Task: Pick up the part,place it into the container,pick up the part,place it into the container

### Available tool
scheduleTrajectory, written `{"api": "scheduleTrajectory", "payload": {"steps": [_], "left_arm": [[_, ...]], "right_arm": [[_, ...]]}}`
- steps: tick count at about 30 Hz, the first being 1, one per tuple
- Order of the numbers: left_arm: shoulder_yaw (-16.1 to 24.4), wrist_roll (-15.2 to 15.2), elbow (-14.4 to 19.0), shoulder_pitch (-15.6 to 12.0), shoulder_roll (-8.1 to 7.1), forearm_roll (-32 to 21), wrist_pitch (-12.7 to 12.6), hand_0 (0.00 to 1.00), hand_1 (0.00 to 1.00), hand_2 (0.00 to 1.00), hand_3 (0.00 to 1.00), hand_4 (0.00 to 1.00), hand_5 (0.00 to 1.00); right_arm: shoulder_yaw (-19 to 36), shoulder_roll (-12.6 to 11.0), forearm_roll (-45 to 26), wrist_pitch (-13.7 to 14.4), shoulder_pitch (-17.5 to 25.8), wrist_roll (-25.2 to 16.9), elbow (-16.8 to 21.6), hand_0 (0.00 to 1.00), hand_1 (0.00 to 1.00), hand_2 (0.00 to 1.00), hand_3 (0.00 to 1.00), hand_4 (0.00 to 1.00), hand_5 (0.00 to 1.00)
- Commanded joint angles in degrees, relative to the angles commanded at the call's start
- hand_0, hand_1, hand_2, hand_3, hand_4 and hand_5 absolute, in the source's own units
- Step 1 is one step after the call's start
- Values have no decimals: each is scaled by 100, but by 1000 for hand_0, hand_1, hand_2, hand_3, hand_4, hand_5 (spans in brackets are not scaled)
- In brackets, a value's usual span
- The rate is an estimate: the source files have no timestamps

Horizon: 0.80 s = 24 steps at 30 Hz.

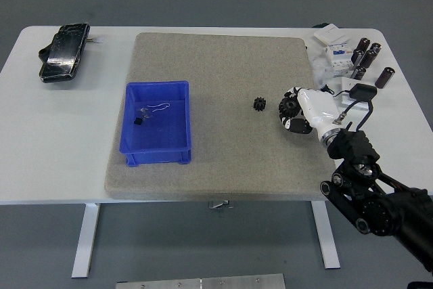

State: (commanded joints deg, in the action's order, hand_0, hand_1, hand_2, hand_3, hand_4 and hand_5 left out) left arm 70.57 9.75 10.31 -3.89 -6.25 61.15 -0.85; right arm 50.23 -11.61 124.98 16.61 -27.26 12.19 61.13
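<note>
Reaching in from the lower right corner, the right hand (292,112) hovers low over the grey mat (216,52), its white-backed palm turned toward a small black gear (258,104) that sits just beside the fingertips, apart from them. The fingers look partly curled and hold another black gear. The blue container (157,124) stands well to the left on the same mat, open side up, with a small dark thing lying on its floor, but no placement is done yet. Between gear and container the mat is bare, giving a free path leftward. Clutter crowds only the far right of the desk (40,153): dark cylinders (369,52) and small boxes (337,45). A black pouch (64,52) lies far left.
</note>
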Motion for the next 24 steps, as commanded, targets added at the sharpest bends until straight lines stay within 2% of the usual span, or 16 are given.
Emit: {"api": "scheduleTrajectory", "payload": {"steps": [4,8,11,12,13,15,18,19,24], "left_arm": [[2,12,0,-6,-4,4,-2,637,610,572,587,656,135],[16,25,0,-3,-8,28,2,637,609,572,586,662,146],[22,31,0,-1,-7,40,5,637,609,572,586,662,146],[21,35,0,-1,-7,39,5,637,609,572,586,662,146],[20,38,0,-2,-7,36,5,636,610,572,585,663,151],[12,45,0,-5,-8,25,3,636,610,572,585,663,151],[5,56,0,-9,-13,12,-1,636,610,572,585,663,151],[4,60,0,-10,-15,10,-3,636,609,572,586,666,154],[3,73,0,-3,-20,7,-6,636,609,572,586,666,154]], "right_arm": [[-238,106,-57,1,-157,60,298,464,413,458,450,162,2],[-748,501,8,7,-433,186,751,475,413,457,447,170,2],[-1141,829,77,24,-595,234,891,475,413,457,447,170,2],[-1280,937,89,25,-641,241,901,475,413,457,447,170,2],[-1395,1017,89,28,-678,241,897,563,480,502,505,255,2],[-1661,1161,58,29,-777,223,845,563,480,502,505,255,2],[-2005,1161,-15,11,-912,183,699,563,480,502,505,255,2],[-2097,1161,-37,-2,-950,174,639,655,643,668,674,324,98],[-2295,1161,-43,-170,-1020,252,385,655,643,668,674,324,98]]}}
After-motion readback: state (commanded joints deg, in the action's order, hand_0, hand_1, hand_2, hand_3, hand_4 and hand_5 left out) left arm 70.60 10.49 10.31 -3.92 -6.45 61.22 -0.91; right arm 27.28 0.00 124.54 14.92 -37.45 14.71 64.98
